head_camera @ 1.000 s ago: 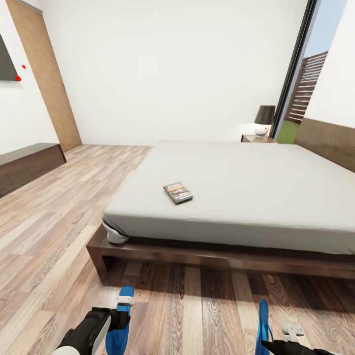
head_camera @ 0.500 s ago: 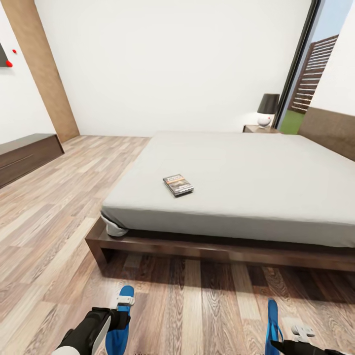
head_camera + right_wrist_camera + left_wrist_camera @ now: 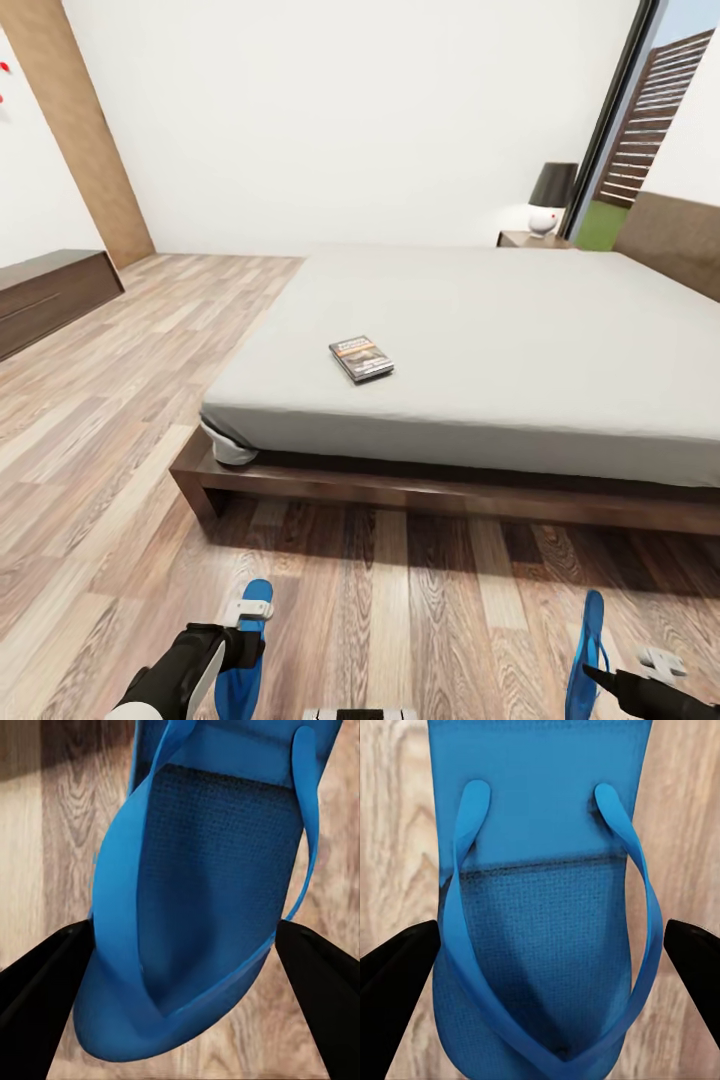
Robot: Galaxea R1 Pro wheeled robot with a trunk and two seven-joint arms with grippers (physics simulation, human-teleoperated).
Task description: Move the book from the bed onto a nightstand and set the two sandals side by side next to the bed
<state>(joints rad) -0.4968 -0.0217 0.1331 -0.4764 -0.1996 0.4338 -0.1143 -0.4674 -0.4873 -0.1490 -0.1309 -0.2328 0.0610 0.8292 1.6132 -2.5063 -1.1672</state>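
blue sandal (image 3: 544, 937), wood floor (image 3: 390, 832), end effector (image 3: 544, 960) astride

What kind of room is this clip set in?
A bedroom, by the look of it: a large low bed on a dark wooden frame, a nightstand carrying a lamp beside it, and a wood-plank floor under white walls.

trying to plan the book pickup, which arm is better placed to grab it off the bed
Left, probably. The book lies on the bed near its left corner, closer to the left gripper. But both grippers carry a sandal, left and right, so neither is free yet.
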